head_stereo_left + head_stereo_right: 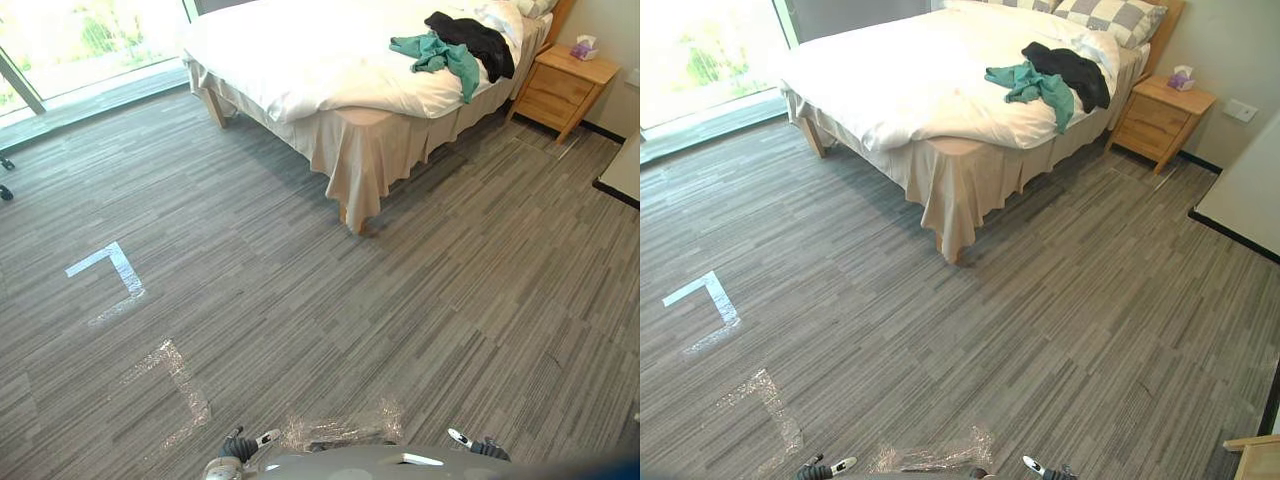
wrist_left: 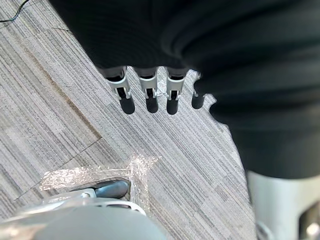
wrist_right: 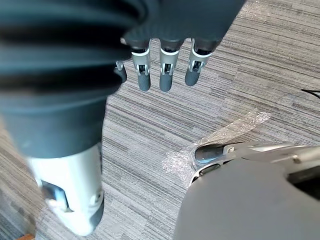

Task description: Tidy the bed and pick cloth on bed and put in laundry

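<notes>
A teal cloth point(image 1: 440, 55) lies crumpled on the white duvet of the bed point(image 1: 320, 60), near the side that faces the nightstand. A black cloth point(image 1: 478, 40) lies against it, closer to the pillows point(image 1: 1110, 15). The bed stands far across the carpet from me. My left hand point(image 2: 149, 92) hangs over the carpet with straight fingers and holds nothing. My right hand point(image 3: 167, 75) hangs the same way, fingers straight and empty, also above the carpet.
A wooden nightstand point(image 1: 565, 90) with a tissue box point(image 1: 583, 47) stands beside the head of the bed. Tape marks point(image 1: 115, 270) lie on the grey carpet. A large window runs along the far left. A white panel point(image 1: 1250, 190) edges the right side.
</notes>
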{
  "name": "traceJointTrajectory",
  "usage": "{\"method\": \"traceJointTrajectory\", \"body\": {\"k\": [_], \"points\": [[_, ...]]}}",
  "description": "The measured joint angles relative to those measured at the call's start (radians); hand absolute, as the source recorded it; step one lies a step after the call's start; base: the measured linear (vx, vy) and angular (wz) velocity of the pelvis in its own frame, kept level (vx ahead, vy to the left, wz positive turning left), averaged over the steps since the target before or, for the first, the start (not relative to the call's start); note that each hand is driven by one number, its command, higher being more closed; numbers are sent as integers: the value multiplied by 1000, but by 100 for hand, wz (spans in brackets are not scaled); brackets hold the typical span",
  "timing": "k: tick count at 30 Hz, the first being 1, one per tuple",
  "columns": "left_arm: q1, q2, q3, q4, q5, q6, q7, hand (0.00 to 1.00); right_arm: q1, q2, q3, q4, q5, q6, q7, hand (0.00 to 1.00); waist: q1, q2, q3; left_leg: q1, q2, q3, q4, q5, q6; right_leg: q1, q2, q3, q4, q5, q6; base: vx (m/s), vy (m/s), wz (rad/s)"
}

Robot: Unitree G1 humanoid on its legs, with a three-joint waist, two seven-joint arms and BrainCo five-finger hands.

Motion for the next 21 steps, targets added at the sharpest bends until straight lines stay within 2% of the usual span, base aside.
{"method": "traceJointTrajectory", "body": {"k": [2,3,5,6,7,9,10,11,12,13,14,15,16,17,18,21], "points": [[-4,1,-1,0,0,0,5,0,-1,1,-12,-9,7,-1,0,0,-2,1,7,-15,6,30,1,-2,3,-67,-2,21,98,-39,-22,-11,-20,-42],[-9,3,-1,1,0,0,5,0,-2,5,-30,-15,9,0,-1,0,-3,-1,17,-18,9,45,5,-3,4,-103,-7,26,162,-64,-19,6,-31,-56],[-21,8,-1,2,-1,1,6,0,-1,19,-58,-21,16,0,-7,0,-4,-3,47,-19,16,81,28,-17,21,-210,-23,36,377,-118,9,-18,-26,-54],[-25,9,-1,2,-1,1,8,0,-1,31,-83,-28,26,1,-10,0,-6,-5,66,-6,21,107,35,-26,25,-271,-33,33,509,-125,19,-34,-23,-53],[-26,14,0,2,-2,1,8,0,0,31,-99,-27,32,1,-17,0,-13,1,74,-3,25,121,39,-30,26,-327,-57,-2,616,-137,31,-10,-31,-42],[-32,20,2,2,-4,1,9,0,3,43,-128,-18,36,6,-21,0,-34,-12,78,12,28,127,43,-40,21,-363,-115,-81,711,-167,12,42,-52,-21],[-32,23,3,2,-8,1,9,0,7,49,-152,-6,41,11,-26,0,-38,-14,77,12,39,132,56,-54,5,-368,-152,-115,700,-177,11,89,-88,-23],[-38,22,4,3,-13,1,9,0,9,48,-157,0,50,14,-28,0,-41,-11,78,12,54,132,71,-69,-9,-371,-166,-125,650,-176,11,112,-120,-22],[-45,20,4,3,-13,1,9,0,10,46,-158,1,56,16,-28,0,-44,-7,81,11,69,132,78,-75,-18,-371,-166,-126,602,-174,10,148,-182,-17],[-56,17,4,4,-13,1,9,0,10,42,-161,0,57,19,-29,0,-49,4,87,9,104,133,85,-84,-39,-368,-157,-128,476,-149,9,276,-354,-11],[-66,17,9,5,-13,1,9,0,9,40,-160,0,57,23,-29,0,-60,8,90,11,139,133,85,-89,-71,-367,-153,-132,337,-47,7,299,-382,-8],[-73,15,12,5,-13,1,9,0,8,40,-161,1,57,23,-28,0,-66,14,92,17,168,133,80,-94,-90,-356,-140,-166,280,51,-2,285,-346,-4],[-82,13,14,8,-12,1,9,0,0,37,-161,5,56,23,-28,0,-68,22,97,23,196,135,76,-90,-107,-339,-110,-186,264,47,-37,252,-258,4],[-105,-2,19,11,-11,-2,3,0,-16,28,-166,9,56,21,-28,0,-74,41,115,28,215,148,65,-61,-116,-352,-98,-206,329,2,-46,249,-296,4],[-109,-20,23,-1,-11,-12,4,0,-31,30,-185,15,57,24,-28,0,-85,45,120,49,220,169,40,-21,-147,-383,-105,-205,418,-60,-76,223,-288,3],[-100,-71,70,0,-3,-17,4,0,-30,21,-191,11,56,22,-24,0,-93,69,110,83,244,209,52,41,-179,-368,-80,-193,458,-156,-78,228,-291,-20]]}}
